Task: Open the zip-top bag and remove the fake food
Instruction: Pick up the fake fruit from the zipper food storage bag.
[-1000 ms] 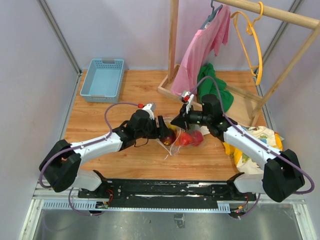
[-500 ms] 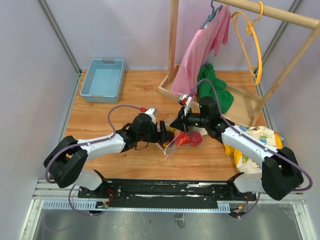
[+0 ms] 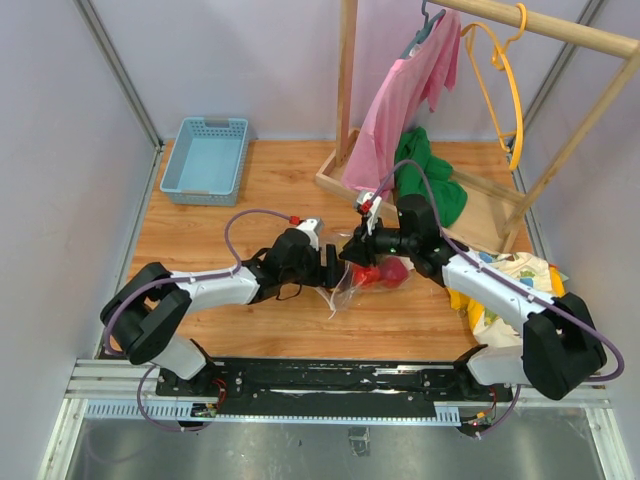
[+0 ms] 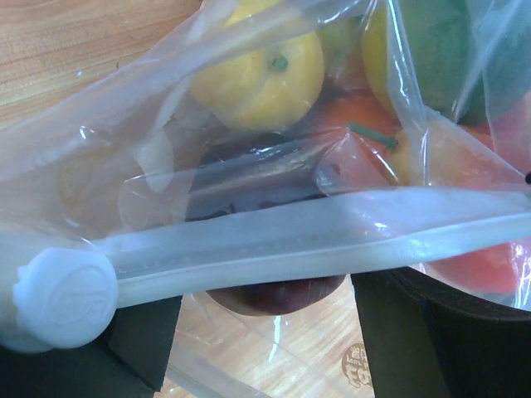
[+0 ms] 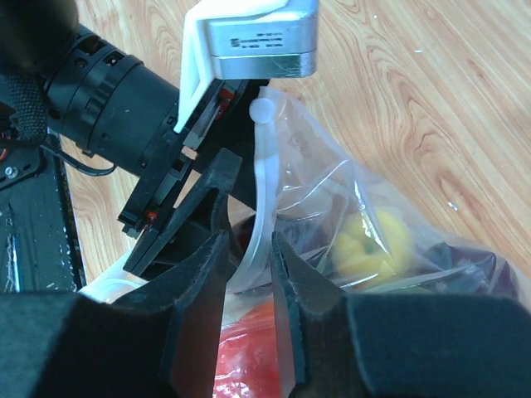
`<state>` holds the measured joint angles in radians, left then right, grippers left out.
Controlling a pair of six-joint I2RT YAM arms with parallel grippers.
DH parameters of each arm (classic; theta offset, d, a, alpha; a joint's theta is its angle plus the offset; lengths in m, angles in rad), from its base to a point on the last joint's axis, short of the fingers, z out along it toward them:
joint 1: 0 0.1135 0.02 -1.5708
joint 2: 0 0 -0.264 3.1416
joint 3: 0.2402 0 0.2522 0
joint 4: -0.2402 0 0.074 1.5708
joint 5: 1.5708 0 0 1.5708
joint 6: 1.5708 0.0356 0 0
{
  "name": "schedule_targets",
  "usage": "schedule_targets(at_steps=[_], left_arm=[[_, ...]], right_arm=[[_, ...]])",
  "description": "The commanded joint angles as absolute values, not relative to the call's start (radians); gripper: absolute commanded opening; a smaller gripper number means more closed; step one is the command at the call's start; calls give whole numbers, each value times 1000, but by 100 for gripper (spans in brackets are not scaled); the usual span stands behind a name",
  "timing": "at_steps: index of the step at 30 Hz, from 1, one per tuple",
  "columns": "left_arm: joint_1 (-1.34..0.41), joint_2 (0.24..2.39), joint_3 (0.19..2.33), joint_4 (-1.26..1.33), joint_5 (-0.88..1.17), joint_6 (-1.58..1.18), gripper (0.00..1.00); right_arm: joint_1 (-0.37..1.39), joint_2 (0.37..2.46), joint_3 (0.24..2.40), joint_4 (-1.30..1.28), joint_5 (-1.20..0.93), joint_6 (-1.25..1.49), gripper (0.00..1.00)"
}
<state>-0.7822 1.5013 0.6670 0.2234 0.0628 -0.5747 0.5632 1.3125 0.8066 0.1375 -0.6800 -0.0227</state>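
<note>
The clear zip-top bag (image 3: 362,280) lies at the table's middle between both arms. Its white zip strip (image 4: 274,249) runs across the left wrist view, with the slider (image 4: 60,296) at the left end. Inside is the fake food: a yellow fruit (image 4: 259,73), an orange piece (image 4: 357,116), a dark purple one (image 4: 274,292), red ones (image 3: 385,275) and a green one (image 4: 448,50). My left gripper (image 4: 265,319) (image 3: 331,268) stands open at the bag's mouth, the strip crossing in front of its fingers. My right gripper (image 5: 247,242) (image 3: 352,252) has its jaws slightly parted around the zip strip (image 5: 259,191).
A blue basket (image 3: 205,158) sits at the back left. A wooden rack (image 3: 346,100) at the back right carries a pink garment (image 3: 405,90) and a yellow hanger (image 3: 505,70). A green cloth (image 3: 432,188) lies at its foot. A cartoon-print cloth (image 3: 512,285) lies under the right arm.
My right gripper's jaws have parted after being shut on the bag's edge. The left gripper moved down at the bag's mouth, and the bag stayed about where it was.
</note>
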Motion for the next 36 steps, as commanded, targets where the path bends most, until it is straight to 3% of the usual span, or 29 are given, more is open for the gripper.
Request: schedule_targets(at_steps=[1, 8, 15, 26, 33, 36], left_arm=[[-795, 1552, 677, 173, 12, -542, 78], [-796, 1561, 678, 168, -11, -543, 73], [-796, 1525, 676, 168, 10, -530, 65], [-797, 1596, 743, 82, -4, -516, 88], [-825, 1672, 818, 29, -53, -508, 91], [-825, 1684, 818, 23, -58, -513, 85]], right_arm=[[559, 1276, 817, 73, -742, -122, 31], [478, 1243, 837, -80, -799, -260, 38], [446, 1232, 825, -234, -725, -449, 45], [446, 1245, 811, -235, -685, -495, 44], [448, 1243, 782, -207, -686, -471, 44], [448, 1241, 778, -202, -679, -469, 44]])
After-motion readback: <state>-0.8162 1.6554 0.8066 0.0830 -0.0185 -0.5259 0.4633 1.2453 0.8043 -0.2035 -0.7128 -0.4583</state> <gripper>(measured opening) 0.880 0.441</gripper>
